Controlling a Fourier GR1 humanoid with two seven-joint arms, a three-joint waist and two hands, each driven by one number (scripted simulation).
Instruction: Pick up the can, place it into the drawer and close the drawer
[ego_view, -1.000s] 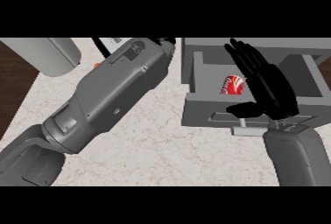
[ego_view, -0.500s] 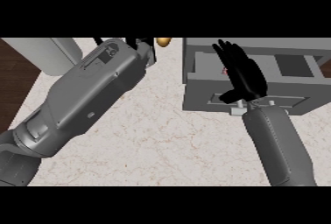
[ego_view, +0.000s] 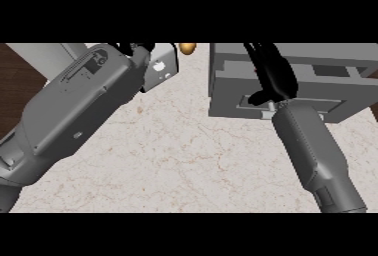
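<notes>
Right hand: fingers straight, flat over the grey drawer front at the desk's far right, farther away than the left forearm; left hand's fingers untellable; can hidden, presumably inside the drawer.

There was one grey drawer unit at the upper right of the frame, standing on one marbled table. Two grey forearms came in from the lower edge, one at the left and one at the right, and one black hand showed, over the drawer unit. At the top centre there was one small orange object, and beside it one pale box-like object.
</notes>
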